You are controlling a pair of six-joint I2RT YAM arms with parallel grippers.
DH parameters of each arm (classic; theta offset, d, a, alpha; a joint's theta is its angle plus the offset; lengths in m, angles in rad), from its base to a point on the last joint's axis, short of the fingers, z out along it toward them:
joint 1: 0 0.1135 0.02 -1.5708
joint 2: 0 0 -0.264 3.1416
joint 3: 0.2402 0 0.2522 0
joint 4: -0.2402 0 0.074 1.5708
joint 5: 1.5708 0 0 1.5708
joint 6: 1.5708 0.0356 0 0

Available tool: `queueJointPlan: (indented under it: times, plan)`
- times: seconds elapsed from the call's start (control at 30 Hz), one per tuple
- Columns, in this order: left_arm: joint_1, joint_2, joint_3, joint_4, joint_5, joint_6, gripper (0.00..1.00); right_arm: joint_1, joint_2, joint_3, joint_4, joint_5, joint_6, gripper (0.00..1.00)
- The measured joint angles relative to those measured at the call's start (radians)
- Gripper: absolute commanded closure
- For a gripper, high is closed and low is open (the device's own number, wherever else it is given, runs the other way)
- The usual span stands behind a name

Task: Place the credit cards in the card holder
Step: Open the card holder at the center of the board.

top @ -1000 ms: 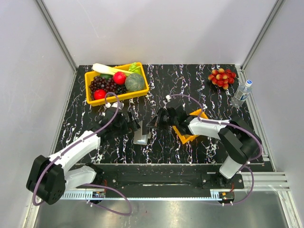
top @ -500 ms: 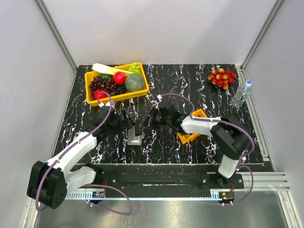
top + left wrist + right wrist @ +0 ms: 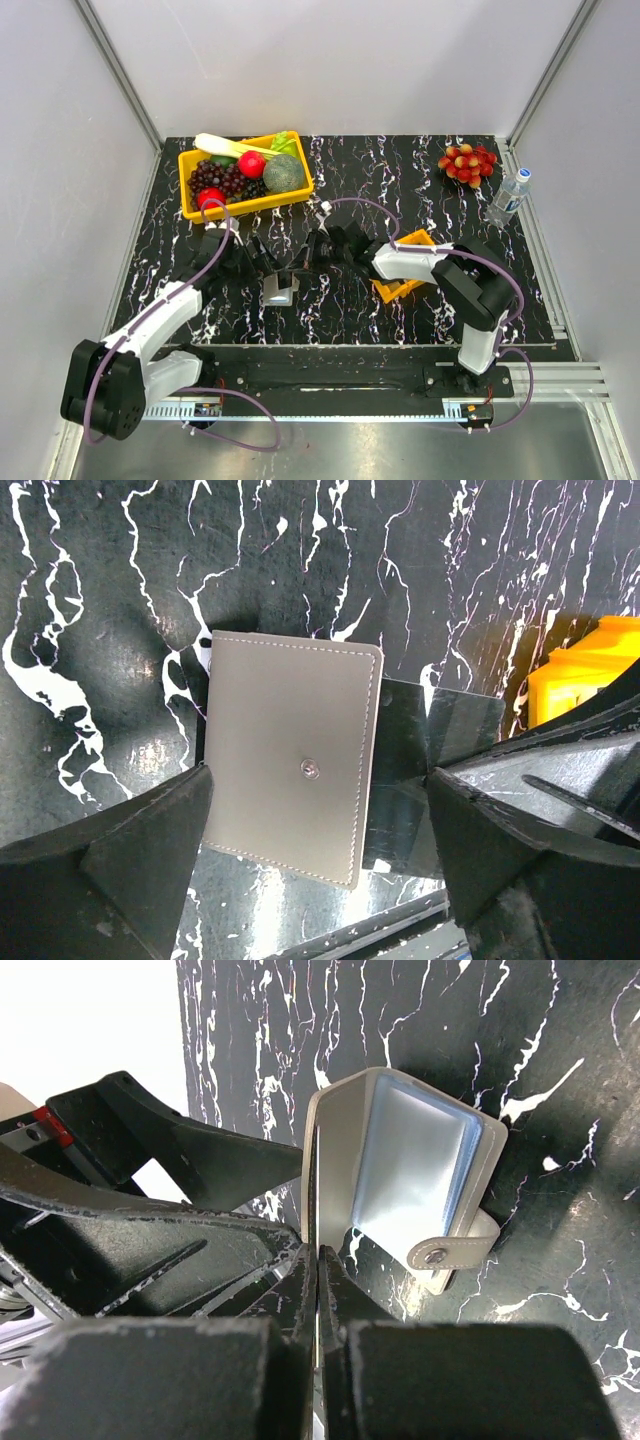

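The card holder (image 3: 279, 291) stands partly open on the black marbled table in front of the left arm. Its taupe outside (image 3: 290, 770) faces the left wrist view; its blue-grey inside (image 3: 420, 1160) and snap strap face the right wrist view. My left gripper (image 3: 268, 268) is open, its fingers (image 3: 150, 830) straddling the holder. My right gripper (image 3: 305, 265) is shut on a thin credit card (image 3: 316, 1210), seen edge-on, its far end against the holder's left flap. The card shows dark and shiny beside the holder in the left wrist view (image 3: 400, 780).
A small orange tray (image 3: 405, 272) lies under the right forearm; it also shows in the left wrist view (image 3: 590, 665). A yellow bin of fruit and vegetables (image 3: 245, 175) stands at the back left. Red fruit (image 3: 467, 162) and a water bottle (image 3: 508, 197) are at the back right.
My right gripper has moved a little to the left. The holder and my left gripper have shifted a little to the left.
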Motion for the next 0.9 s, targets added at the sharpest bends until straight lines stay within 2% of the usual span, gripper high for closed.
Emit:
queueJointPlan:
  times: [0.17, 0.23, 0.27, 0.37, 0.53, 0.6, 0.77, 0.9]
  plan:
    - [0.008, 0.0, -0.017, 0.019, 0.019, -0.001, 0.22, 0.006, 0.003, 0.003, 0.006, -0.01, 0.008, 1.0]
    - [0.013, 0.0, -0.02, 0.025, 0.025, -0.001, 0.36, 0.007, 0.004, 0.003, 0.01, -0.01, 0.016, 1.0]
    - [0.015, 0.0, -0.021, 0.028, 0.028, -0.002, 0.38, 0.007, 0.004, 0.003, 0.013, -0.011, 0.02, 1.0]
    - [0.021, -0.008, -0.025, 0.037, 0.031, 0.0, 0.39, 0.007, 0.006, 0.003, 0.026, -0.015, 0.037, 1.0]
    - [0.027, -0.015, -0.026, 0.037, 0.031, 0.001, 0.46, 0.007, 0.018, 0.003, 0.049, -0.032, 0.054, 1.0]
    - [0.027, -0.015, -0.026, 0.039, 0.031, 0.001, 0.55, 0.007, 0.019, 0.003, 0.051, -0.035, 0.056, 1.0]
    - [0.031, -0.015, -0.026, 0.042, 0.03, 0.009, 0.69, 0.007, 0.019, 0.003, 0.054, -0.038, 0.06, 1.0]
    - [0.033, -0.018, -0.026, 0.037, 0.028, 0.011, 0.69, 0.007, 0.019, 0.003, 0.058, -0.045, 0.061, 1.0]
